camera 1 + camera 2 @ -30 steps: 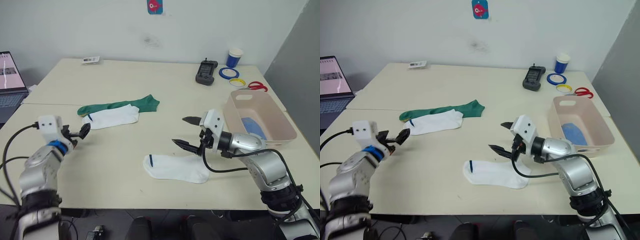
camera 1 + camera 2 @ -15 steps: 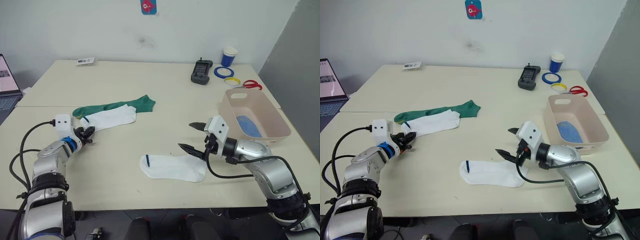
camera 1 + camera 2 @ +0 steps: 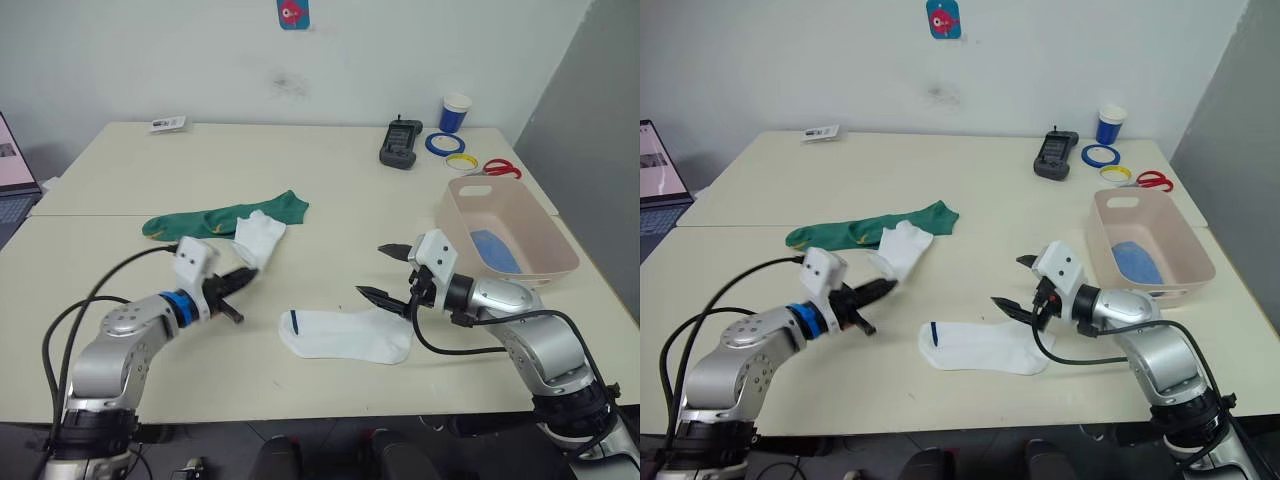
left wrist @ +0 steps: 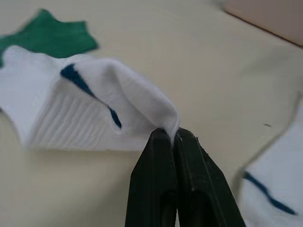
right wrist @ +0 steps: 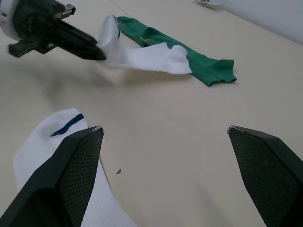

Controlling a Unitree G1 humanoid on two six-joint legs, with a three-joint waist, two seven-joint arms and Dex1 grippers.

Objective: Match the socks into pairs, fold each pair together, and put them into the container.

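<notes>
Left hand [image 3: 237,281] pinched tight on the toe end of one white sock [image 3: 258,237], fingers [image 4: 165,179] pressed together with the fabric caught at their tips. Toe end is lifted and drawn toward the middle of the surface [image 3: 330,190]; the cuff end trails back and lies over the green sock [image 3: 222,216]. Its long axis runs from the hand back and away toward the green one. Fabric is soft and limp: it drapes and folds over itself from the pinch point, so it will sag and drag rather than hold shape, and it looks light. Cuff or toe edge is the sensible grip; a mid-body pinch would likely bunch it. Right hand [image 3: 392,271] spread wide, empty, hovering just beyond the cuff end of the second white sock [image 3: 345,336]. That sock lies flat near the front edge, long axis across the surface, blue-marked toe toward the robot's left, cuff toward the right hand. Green sock lies flat, long axis also roughly crosswise, toe pointing left. Bin [image 3: 545,265] sits at the right, well apart from the white socks, with a folded blue bundle [image 3: 494,249] inside. White pair not yet brought together.
</notes>
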